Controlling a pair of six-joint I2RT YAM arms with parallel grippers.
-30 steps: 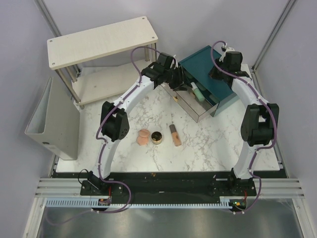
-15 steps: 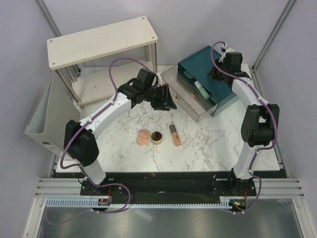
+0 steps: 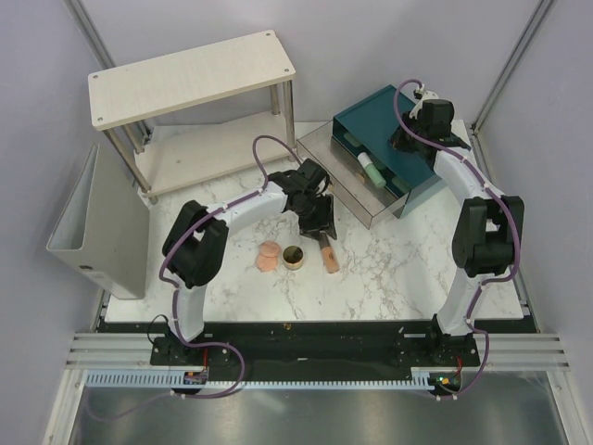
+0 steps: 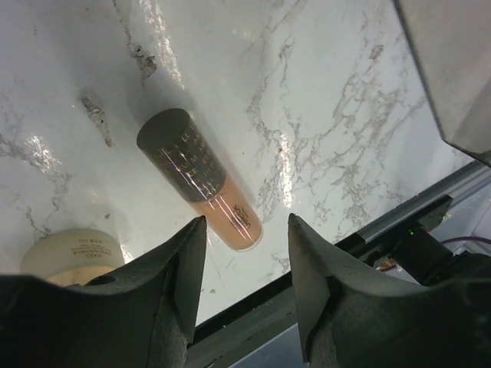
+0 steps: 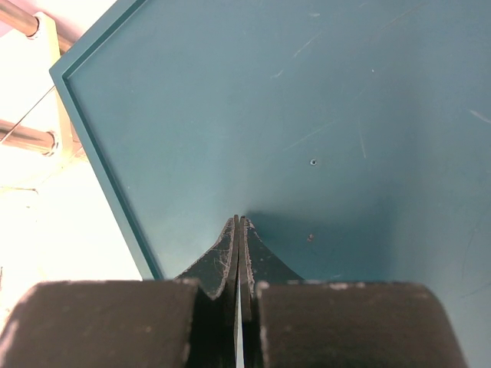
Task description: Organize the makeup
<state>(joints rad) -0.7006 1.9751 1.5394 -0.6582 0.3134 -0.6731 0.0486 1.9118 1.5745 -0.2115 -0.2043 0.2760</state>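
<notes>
The makeup lies mid-table. A peach-pink sponge, a gold-rimmed pot and a peach tube with a dark cap sit in a row. A mint-green piece rests in the open drawer of the teal box. My left gripper hovers open just above the tube's cap end. In the left wrist view the tube lies ahead of the left gripper, with the pot at its left. My right gripper is shut, its tips against the teal box top.
A wooden two-level shelf stands at the back left. A grey bin sits on the table at its left edge. The open drawer juts toward the table's middle, close behind the left gripper.
The left arm swung back from the open drawer to the table's middle and now hangs over the tube. Its jaws spread a little wider. The right arm stayed put.
</notes>
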